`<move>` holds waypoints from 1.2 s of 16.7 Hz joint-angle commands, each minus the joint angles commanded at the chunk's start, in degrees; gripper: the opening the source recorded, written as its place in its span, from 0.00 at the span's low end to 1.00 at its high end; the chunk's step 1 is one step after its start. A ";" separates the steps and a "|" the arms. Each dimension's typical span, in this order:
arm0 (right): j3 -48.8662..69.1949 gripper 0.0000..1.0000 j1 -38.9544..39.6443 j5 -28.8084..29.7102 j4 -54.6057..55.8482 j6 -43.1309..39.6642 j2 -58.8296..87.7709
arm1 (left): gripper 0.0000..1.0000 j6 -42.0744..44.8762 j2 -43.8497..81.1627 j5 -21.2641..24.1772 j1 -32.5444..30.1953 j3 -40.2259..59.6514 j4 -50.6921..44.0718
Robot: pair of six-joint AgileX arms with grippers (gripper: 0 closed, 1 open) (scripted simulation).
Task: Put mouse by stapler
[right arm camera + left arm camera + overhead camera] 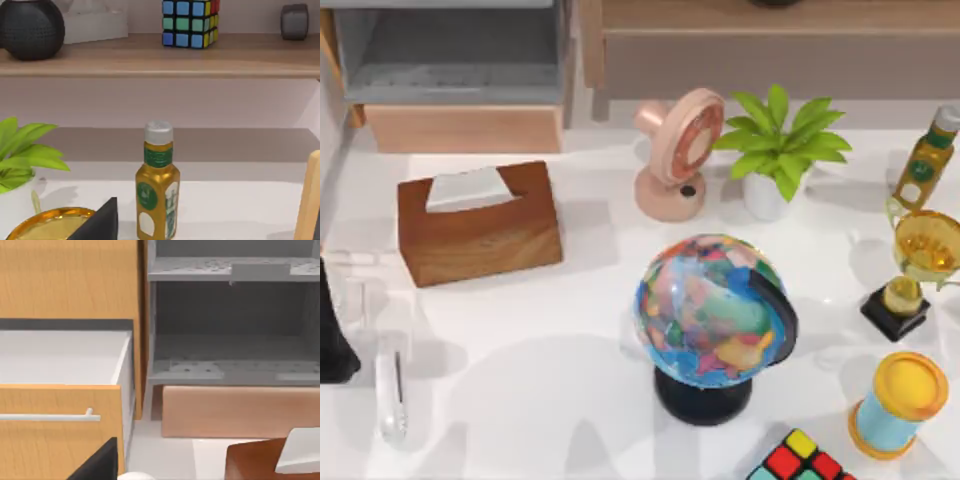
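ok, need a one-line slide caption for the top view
Cluttered desk: stapler at left edge, wooden tissue box behind it, globe at centre.

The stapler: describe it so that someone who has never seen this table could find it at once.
Start at the wooden tissue box toward the table's left in the top view, then go toward the near left corner. There lies the stapler, lengthwise front to back. It is a slim, glossy, almost see-through white bar with rounded ends, easy to miss on the white table.

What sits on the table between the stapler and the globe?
In the top view nothing does: bare white tabletop runs from the stapler at the left to the globe.
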 joint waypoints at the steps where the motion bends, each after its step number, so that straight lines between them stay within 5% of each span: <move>1: 0.00 1.00 0.00 0.00 0.00 0.00 0.00 | 1.00 0.00 0.00 0.00 0.00 0.00 0.00; 9: 0.00 1.00 0.00 0.00 0.00 0.00 0.00 | 1.00 4.30 16.38 0.68 2.11 16.33 -10.35; 20: 0.00 1.00 0.00 0.00 0.00 0.00 0.00 | 1.00 18.24 88.11 2.01 11.98 83.89 -46.19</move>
